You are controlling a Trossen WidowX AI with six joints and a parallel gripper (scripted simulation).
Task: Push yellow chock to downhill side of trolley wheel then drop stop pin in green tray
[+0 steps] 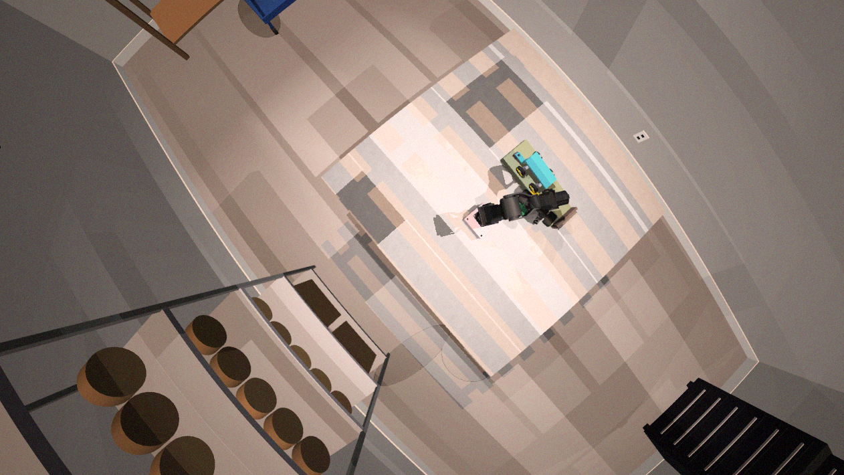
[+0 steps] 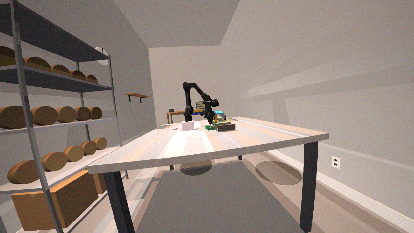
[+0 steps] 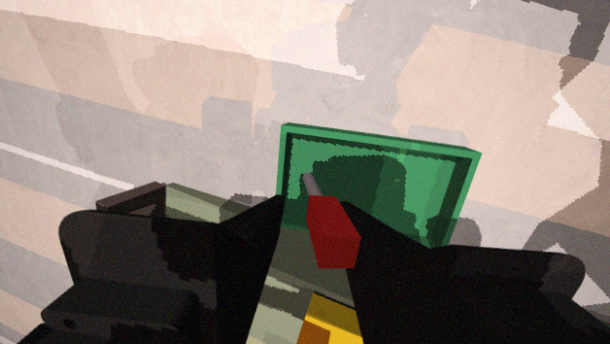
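My gripper [image 2: 210, 121] [image 3: 311, 206] is partly open above the green tray [image 2: 209, 128] [image 3: 379, 134]. The red-headed stop pin [image 2: 209, 123] [image 3: 335, 243] is between the fingers, tilted, its grey tip over the tray; a gap shows left of its head in the wrist view. The trolley [image 1: 540, 169] [image 2: 218, 112] stands on the ramp [image 1: 512, 158] [image 2: 222, 124] [image 3: 194, 206]. The yellow chock [image 3: 342, 327] with its orange handle [image 2: 215, 118] is on the ramp by the trolley. The arm partly covers that area from above, so contact with a wheel cannot be made out.
A brown end board [image 1: 565, 218] [image 2: 226, 127] [image 3: 127, 198] stands across the ramp's low end, close to the tray. The arm's pale pink base block [image 1: 472, 225] [image 2: 187, 126] is on the other side of the tray.
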